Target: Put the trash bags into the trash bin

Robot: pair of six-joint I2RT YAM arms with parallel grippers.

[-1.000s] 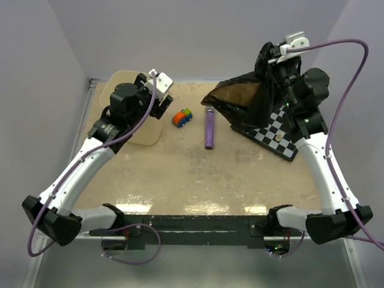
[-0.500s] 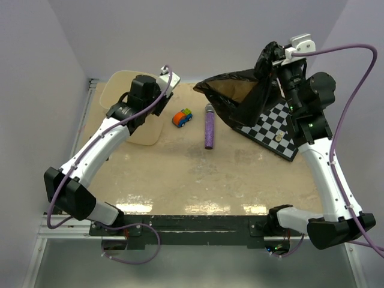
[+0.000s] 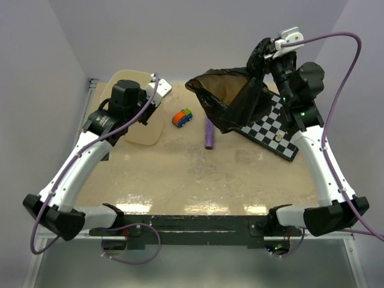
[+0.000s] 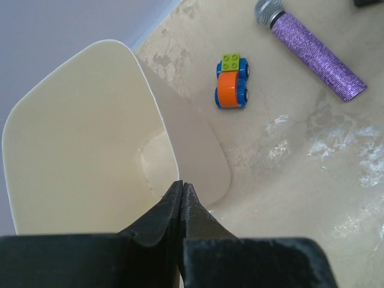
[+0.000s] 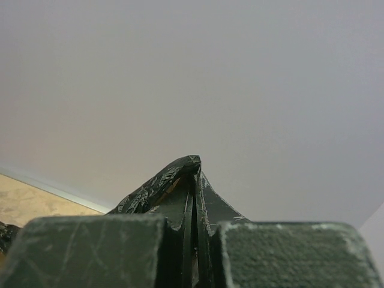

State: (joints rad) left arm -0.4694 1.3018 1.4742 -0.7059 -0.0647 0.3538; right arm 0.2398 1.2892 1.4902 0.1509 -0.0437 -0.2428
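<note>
The cream trash bin [image 3: 147, 129] stands at the table's far left, its mouth seen from above in the left wrist view [image 4: 78, 138]. My left gripper [image 3: 151, 107] [image 4: 181, 187] is shut on the bin's right wall, one finger inside and one outside. My right gripper [image 3: 262, 51] [image 5: 195, 165] is raised high at the back right, shut on a pinch of the dark glossy trash bag [image 5: 162, 183]. The bag [image 3: 231, 99] hangs below it with its mouth spread open toward the left, clear of the bin.
An orange and blue toy car [image 3: 182, 117] [image 4: 230, 89] sits just right of the bin. A purple glittery cylinder [image 3: 209, 137] [image 4: 315, 51] lies beside it, its far end under the bag. A chequered board [image 3: 276, 129] with a small piece lies at the right.
My left gripper has closed onto the bin's wall. The hanging bag has swung leftward, so it now covers the cylinder's far end.
</note>
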